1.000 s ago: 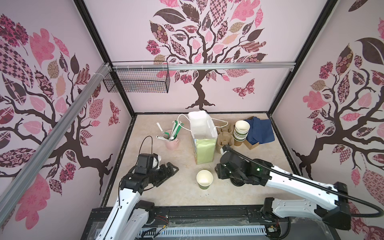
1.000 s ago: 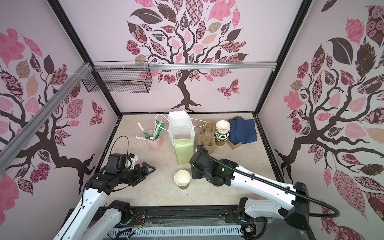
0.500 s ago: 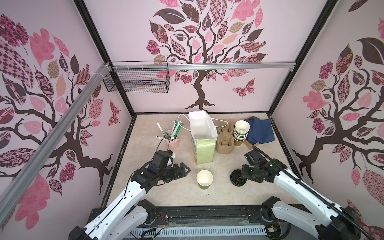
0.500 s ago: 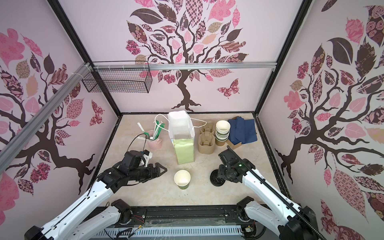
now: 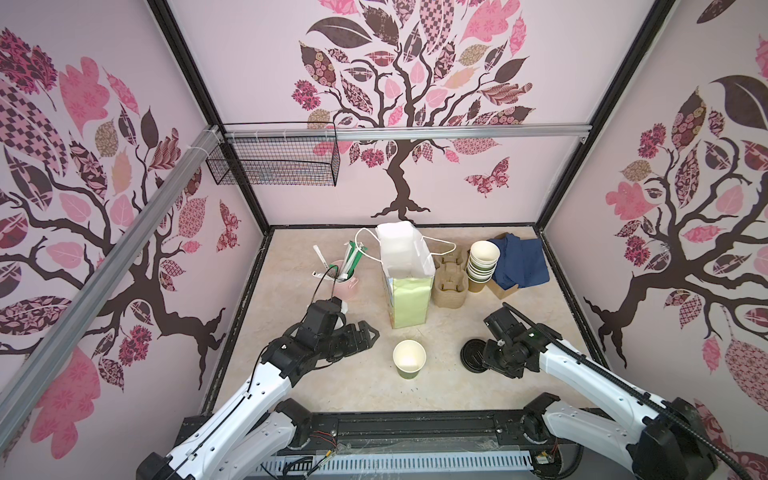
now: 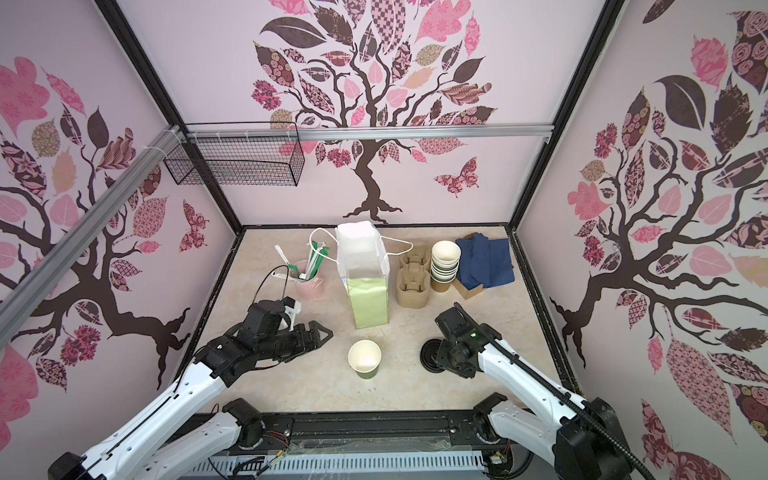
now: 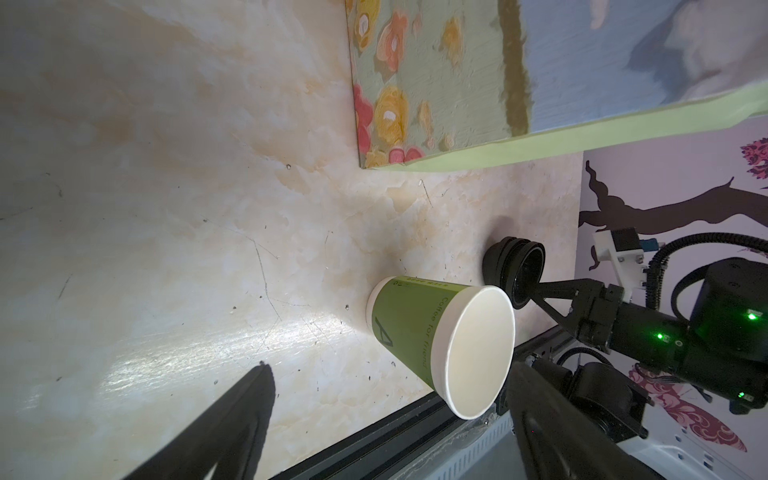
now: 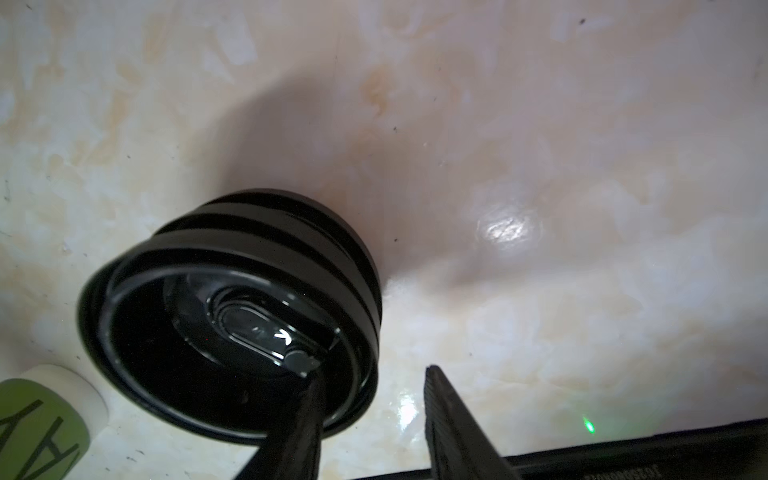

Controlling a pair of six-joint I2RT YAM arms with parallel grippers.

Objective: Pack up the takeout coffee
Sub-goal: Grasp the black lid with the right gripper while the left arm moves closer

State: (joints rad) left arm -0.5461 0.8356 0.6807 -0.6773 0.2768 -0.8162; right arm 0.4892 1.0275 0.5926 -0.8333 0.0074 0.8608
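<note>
Okay, green cup (image 5: 409, 359) stands lidless just right of my left pincer (image 5: 371, 338), spread wide; right pincer (image 8: 370, 372), fingers apart, straddles the black lid (image 8: 232, 299) rim.

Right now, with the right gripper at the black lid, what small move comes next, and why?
Probably close the right gripper on the rim of the black lid. One finger sits inside the lid, the other outside with a gap, so nothing is pinched yet, and the green cup stands uncovered nearby.

High paired views facing down, close wrist views, apparently sharing cup (image 7: 436, 345)
</note>
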